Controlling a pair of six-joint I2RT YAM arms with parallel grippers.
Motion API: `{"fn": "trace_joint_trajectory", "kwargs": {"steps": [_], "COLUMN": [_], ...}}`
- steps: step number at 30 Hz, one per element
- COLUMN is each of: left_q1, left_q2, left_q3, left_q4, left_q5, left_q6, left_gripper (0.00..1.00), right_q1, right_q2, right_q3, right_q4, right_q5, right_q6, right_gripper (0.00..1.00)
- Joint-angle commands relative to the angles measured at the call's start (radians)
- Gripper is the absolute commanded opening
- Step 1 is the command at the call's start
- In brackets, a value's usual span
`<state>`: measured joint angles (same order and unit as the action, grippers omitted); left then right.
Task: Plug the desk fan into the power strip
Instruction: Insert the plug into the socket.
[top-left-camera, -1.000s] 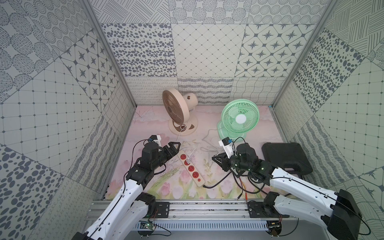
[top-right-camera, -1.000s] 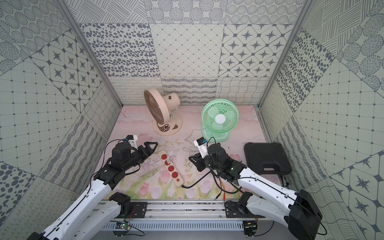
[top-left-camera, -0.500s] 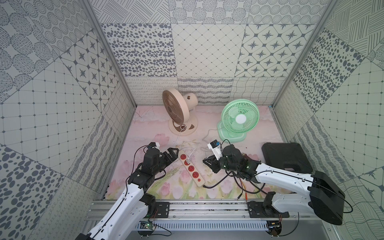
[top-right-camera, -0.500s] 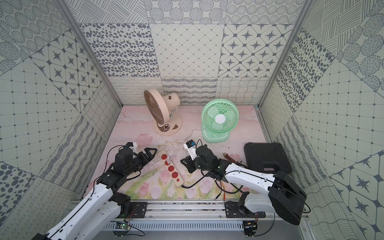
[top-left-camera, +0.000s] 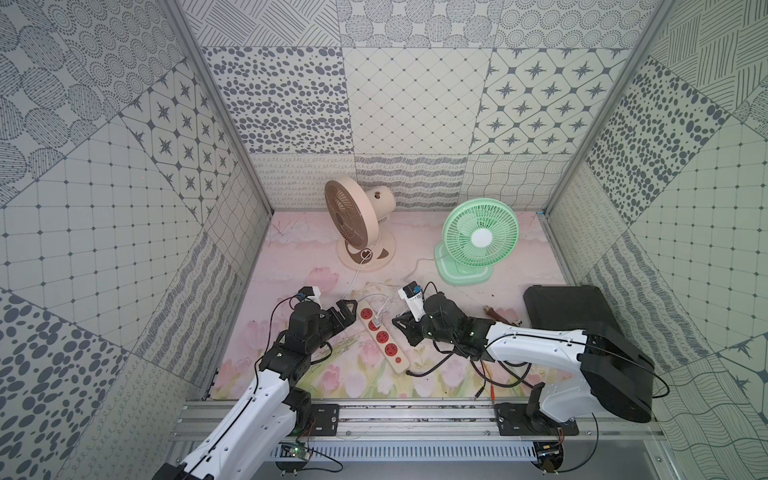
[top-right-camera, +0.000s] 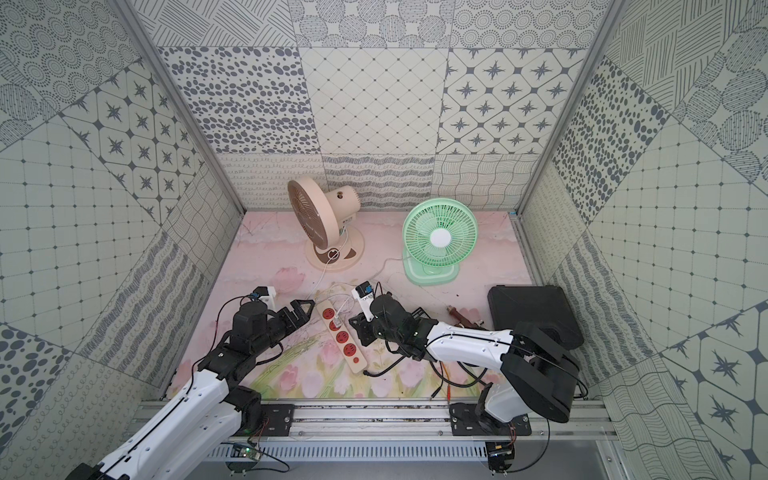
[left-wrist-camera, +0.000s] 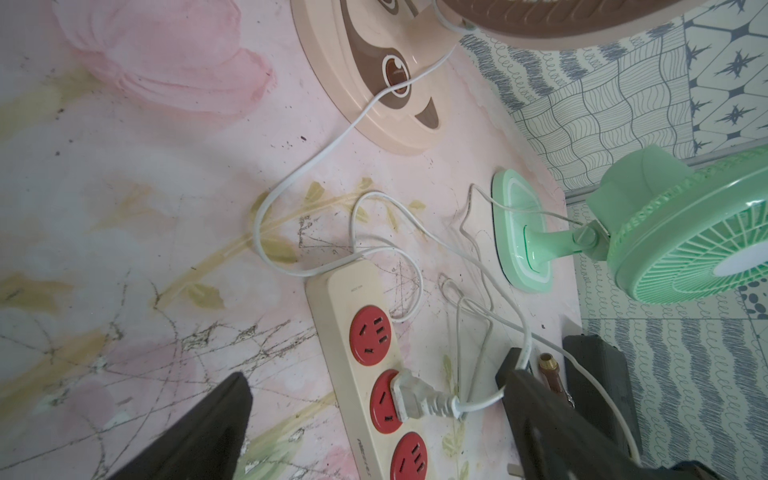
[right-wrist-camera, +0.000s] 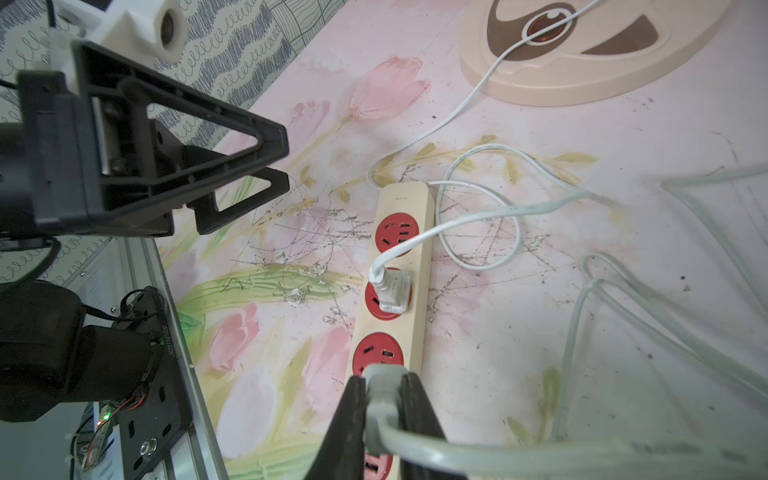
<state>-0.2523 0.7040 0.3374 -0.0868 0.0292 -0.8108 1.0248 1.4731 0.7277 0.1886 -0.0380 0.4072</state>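
Note:
The cream power strip (top-left-camera: 400, 365) (top-right-camera: 356, 365) lies on the floral mat between my arms. A white plug (left-wrist-camera: 415, 401) (right-wrist-camera: 390, 293) sits in its second red socket. My right gripper (right-wrist-camera: 382, 390) (top-left-camera: 404, 329) is shut on a pale plug (right-wrist-camera: 380, 384), held over the third socket; its pale cord trails off toward the green desk fan (top-left-camera: 478, 241). My left gripper (top-left-camera: 347, 313) (left-wrist-camera: 374, 382) stands open beside the strip's far end, holding nothing. The beige desk fan (top-left-camera: 357, 224) stands at the back, with its white cord (left-wrist-camera: 299, 174) running down to the strip.
A black case (top-left-camera: 569, 307) lies at the right, with a brown brass-tipped tool (top-left-camera: 496, 313) beside it. The strip's black cord (top-left-camera: 436, 365) and loose thin wires lie near the front rail. Loops of white cord (right-wrist-camera: 498, 216) lie around the strip's far end. Patterned walls enclose three sides.
My right gripper has moved left with the pale plug, from beside the strip to over it. The left gripper has dropped slightly toward the strip's far end and stays open.

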Motion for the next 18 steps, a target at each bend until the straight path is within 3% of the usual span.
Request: {"fn": "trace_joint_trajectory", "kwargs": {"steps": [1,18], "left_q1": [0.011,0.01], "left_q2": [0.003,0.131], "left_q3": [0.012,0.014], "left_q4": [0.081,0.17], "left_q5": [0.018,0.048], "left_q6": [0.094,0.101], "left_gripper": [0.99,0.99], "right_q1": [0.026,0.09], "right_q2": [0.03,0.123], "right_q3": [0.028,0.063], "right_q4": [0.054,0.058], "right_q5": [0.031,0.153], "right_q6": [-0.029,-0.047], "right_gripper": [0.0,0.0]}}
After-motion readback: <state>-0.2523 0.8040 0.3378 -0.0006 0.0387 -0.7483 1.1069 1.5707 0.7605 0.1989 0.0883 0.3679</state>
